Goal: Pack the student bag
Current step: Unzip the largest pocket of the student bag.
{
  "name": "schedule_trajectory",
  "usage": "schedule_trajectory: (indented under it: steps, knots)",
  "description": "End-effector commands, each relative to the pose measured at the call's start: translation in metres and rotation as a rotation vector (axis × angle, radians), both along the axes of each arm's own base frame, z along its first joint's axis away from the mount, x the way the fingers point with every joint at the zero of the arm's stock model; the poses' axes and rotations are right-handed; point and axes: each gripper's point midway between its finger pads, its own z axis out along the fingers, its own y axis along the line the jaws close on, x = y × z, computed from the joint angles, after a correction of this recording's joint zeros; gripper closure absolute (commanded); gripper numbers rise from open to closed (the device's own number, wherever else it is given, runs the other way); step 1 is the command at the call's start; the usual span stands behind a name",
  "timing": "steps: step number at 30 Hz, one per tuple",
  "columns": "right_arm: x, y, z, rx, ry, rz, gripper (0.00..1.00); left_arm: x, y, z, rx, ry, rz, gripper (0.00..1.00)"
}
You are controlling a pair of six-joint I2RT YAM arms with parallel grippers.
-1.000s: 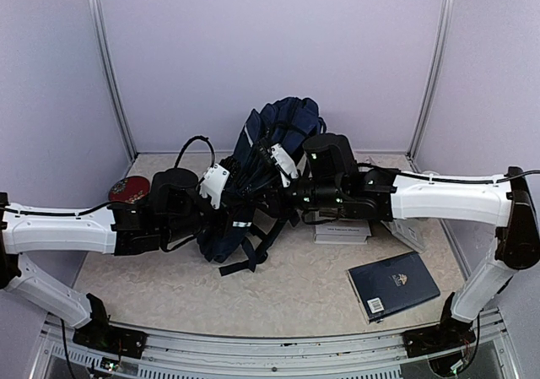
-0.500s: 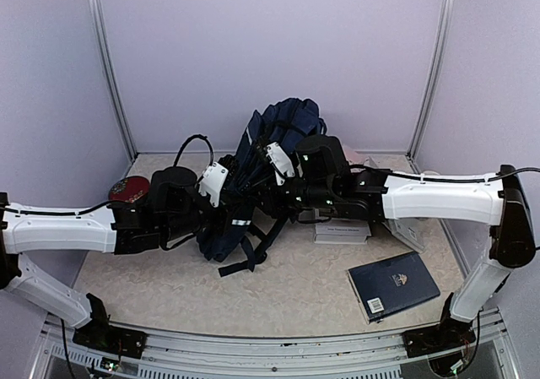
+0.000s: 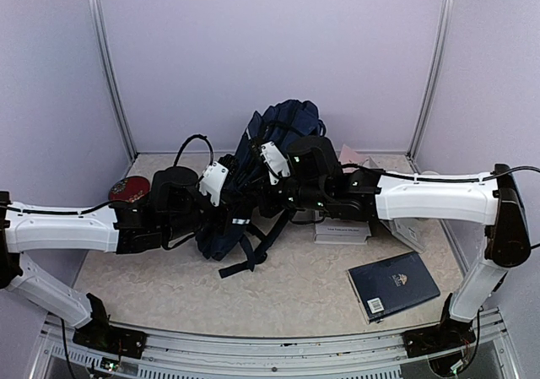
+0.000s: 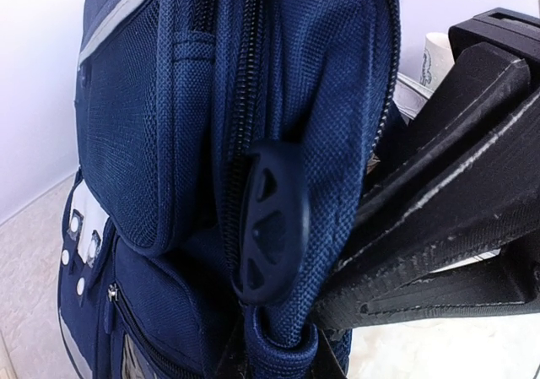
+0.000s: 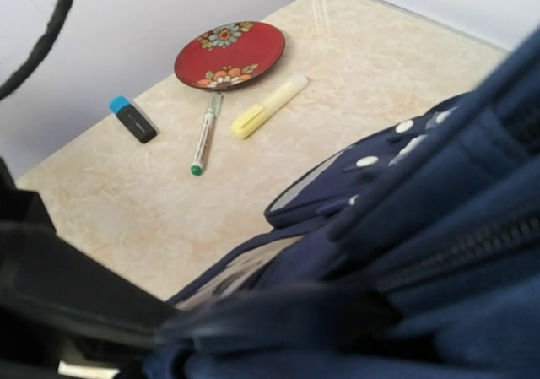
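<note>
My left pincer (image 3: 226,176) is pressed together on a fold of the student bag (image 3: 283,126). In the left wrist view the navy edge runs down between my fingers at the bottom of the picture, with a black zipper pull (image 4: 272,223) hanging just above the grip. My right pincer (image 3: 267,163) is pressed together too, right up against the bag's upper edge from the other side. Its own view shows blurred navy cloth and a zipper line close to the lens, so I cannot tell whether any fabric is caught in it.

The bag stands roughly upright in the middle of the table (image 3: 295,295), toward the back wall, between my two arms, with its black straps trailing toward the near edge.

Past the bag, on my left side, lies a red flowered plate (image 5: 229,52). Near it are a yellow highlighter (image 5: 268,106), a pen with a green tip (image 5: 203,134) just beside that, and a small black marker with a blue cap (image 5: 133,118) a little apart. On my right, under the arm, sits a small stack of white booklets (image 3: 342,230). Nearer the front edge a flat navy book (image 3: 393,284) lies on its own, well apart from the bag.
</note>
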Motion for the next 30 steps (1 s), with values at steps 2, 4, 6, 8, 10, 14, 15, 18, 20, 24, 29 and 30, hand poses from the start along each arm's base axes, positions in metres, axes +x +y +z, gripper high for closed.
schedule_trajectory:
  steps: [2, 4, 6, 8, 10, 14, 15, 18, 20, 24, 29, 30]
  knots:
    - [0.019, -0.025, 0.0, -0.048, -0.036, -0.122, 1.0, -0.006, -0.013, 0.04, -0.126, -0.069, -0.055, 1.0]
    - [0.016, -0.033, 0.005, -0.056, -0.035, -0.118, 1.0, 0.001, -0.003, 0.029, -0.086, -0.063, -0.012, 1.0]
    - [0.016, -0.04, 0.007, -0.058, -0.02, -0.11, 1.0, 0.006, 0.006, 0.02, -0.038, -0.063, 0.025, 1.0]
    - [0.018, -0.055, 0.012, -0.061, -0.002, -0.117, 1.0, 0.008, 0.012, 0.011, 0.007, -0.063, 0.046, 1.0]
    - [0.021, -0.071, 0.016, -0.064, 0.001, -0.134, 1.0, 0.008, 0.018, 0.005, 0.033, -0.063, 0.055, 1.0]
    - [0.029, -0.102, 0.026, -0.048, 0.009, -0.165, 1.0, 0.006, 0.03, -0.005, 0.064, -0.061, 0.071, 1.0]
    - [0.032, -0.11, 0.029, -0.043, 0.009, -0.179, 1.0, 0.006, 0.032, -0.008, 0.074, -0.059, 0.074, 1.0]
    - [0.035, -0.133, 0.037, -0.025, 0.027, -0.182, 1.0, 0.004, 0.042, -0.019, 0.118, -0.048, 0.094, 1.0]
    - [0.04, -0.153, 0.043, -0.022, 0.023, -0.212, 1.0, 0.003, 0.048, -0.025, 0.133, -0.037, 0.102, 1.0]
    - [0.045, -0.174, 0.046, -0.024, 0.015, -0.23, 1.0, -0.004, 0.047, -0.029, 0.125, -0.022, 0.071, 1.0]
    - [0.039, -0.155, 0.03, -0.023, 0.082, -0.132, 1.0, -0.023, 0.027, -0.028, 0.11, -0.029, -0.069, 1.0]
    - [0.036, -0.148, 0.027, -0.014, 0.098, -0.098, 1.0, -0.029, 0.021, -0.026, 0.113, -0.043, -0.109, 1.0]
